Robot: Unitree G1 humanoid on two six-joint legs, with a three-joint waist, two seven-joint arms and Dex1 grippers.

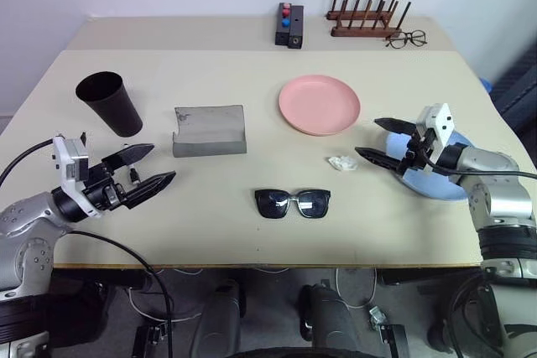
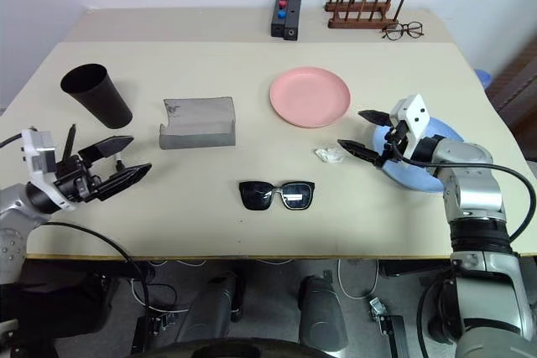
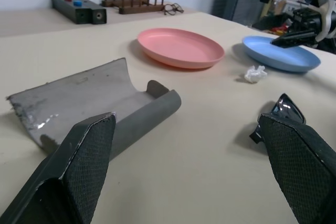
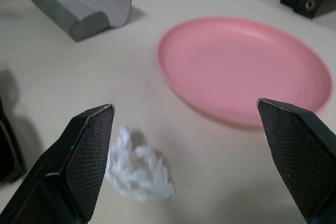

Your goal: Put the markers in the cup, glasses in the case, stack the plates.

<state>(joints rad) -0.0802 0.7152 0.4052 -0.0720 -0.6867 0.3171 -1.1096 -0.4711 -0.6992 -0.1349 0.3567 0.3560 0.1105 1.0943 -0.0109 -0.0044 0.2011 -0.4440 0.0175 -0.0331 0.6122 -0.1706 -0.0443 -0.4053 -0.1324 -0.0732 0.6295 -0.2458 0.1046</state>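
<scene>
Table (image 1: 210, 224) with sunglasses (image 1: 293, 203), crumpled tissue (image 1: 342, 163)

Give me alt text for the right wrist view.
The open right gripper hovers over the table, facing the pink plate, with a white crumpled scrap near one finger. The grey case lies open beyond.

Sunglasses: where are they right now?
In the left eye view, the sunglasses lie near the table's front edge, centre, nearer than the grey case and pink plate.
</scene>
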